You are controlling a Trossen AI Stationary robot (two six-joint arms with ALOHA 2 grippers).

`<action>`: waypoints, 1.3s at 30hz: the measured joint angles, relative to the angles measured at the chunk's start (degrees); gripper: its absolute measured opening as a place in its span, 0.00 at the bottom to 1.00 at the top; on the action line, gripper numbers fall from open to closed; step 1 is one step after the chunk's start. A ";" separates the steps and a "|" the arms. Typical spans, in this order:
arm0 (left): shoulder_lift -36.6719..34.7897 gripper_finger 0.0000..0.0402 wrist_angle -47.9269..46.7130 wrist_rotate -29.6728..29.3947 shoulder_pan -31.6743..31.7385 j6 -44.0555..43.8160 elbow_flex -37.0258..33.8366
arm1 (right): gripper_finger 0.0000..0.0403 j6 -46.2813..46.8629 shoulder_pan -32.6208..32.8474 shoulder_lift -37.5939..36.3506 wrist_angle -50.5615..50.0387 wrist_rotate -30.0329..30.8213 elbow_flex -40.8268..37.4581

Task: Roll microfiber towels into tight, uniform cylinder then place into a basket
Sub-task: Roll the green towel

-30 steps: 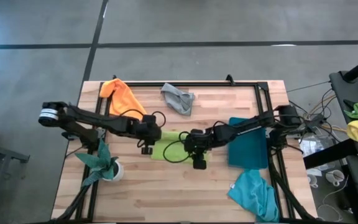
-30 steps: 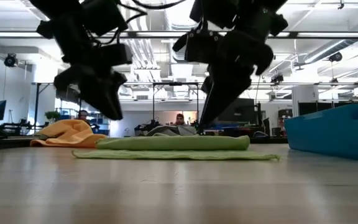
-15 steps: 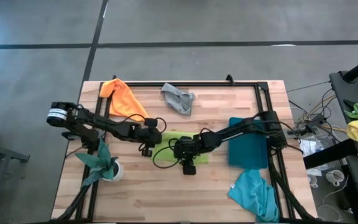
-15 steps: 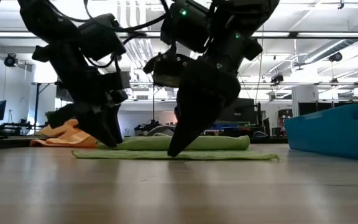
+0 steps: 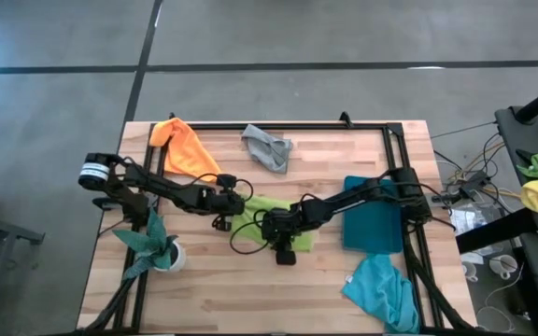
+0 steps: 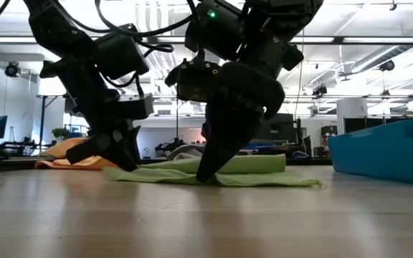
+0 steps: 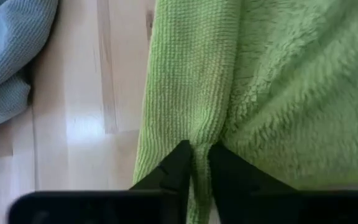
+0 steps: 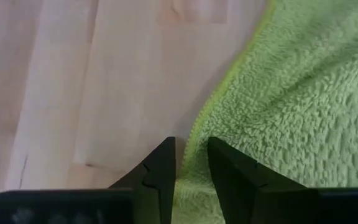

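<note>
Lime towel (image 5: 267, 207) flat on tabletop (image 5: 250, 289), edge pinched by left tool (image 7: 194, 163), right tool (image 8: 191, 163) still closing on it.

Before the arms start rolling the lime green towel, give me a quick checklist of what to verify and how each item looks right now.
1. Left gripper pinching the lime green towel's hem: ok, fabric sits between its fingers.
2. Right gripper on the near edge of the same towel: ok, edge between the closing fingers.
3. Towel flat for an even roll: not ok, it is bunched and partly folded.
4. Basket open to receive: ok, nothing visible inside.
5. Orange towel and grey towel out of the way: ok, both lie apart.
</note>
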 joint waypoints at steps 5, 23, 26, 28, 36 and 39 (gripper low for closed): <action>-0.11 0.01 -0.05 0.00 -0.02 0.39 0.02 | 0.13 1.02 0.04 0.03 -0.78 -0.16 -0.05; -0.39 0.12 -3.50 2.98 0.03 -0.79 2.04 | 0.12 6.04 0.19 -3.00 -4.86 -0.47 -0.21; -0.44 0.18 -3.49 3.02 0.04 -1.60 2.04 | 0.20 7.08 0.15 -4.44 -5.75 0.10 1.08; -0.44 0.21 -3.54 3.10 0.05 -1.61 2.04 | 0.25 6.65 0.29 -4.59 -4.57 0.89 1.59; -0.44 0.25 -3.58 3.17 0.03 -3.14 2.10 | 0.34 2.75 0.77 -2.96 7.06 9.66 1.67; -0.44 0.25 -3.54 3.07 0.03 -3.18 2.10 | 0.33 3.77 0.31 0.19 8.77 8.89 1.51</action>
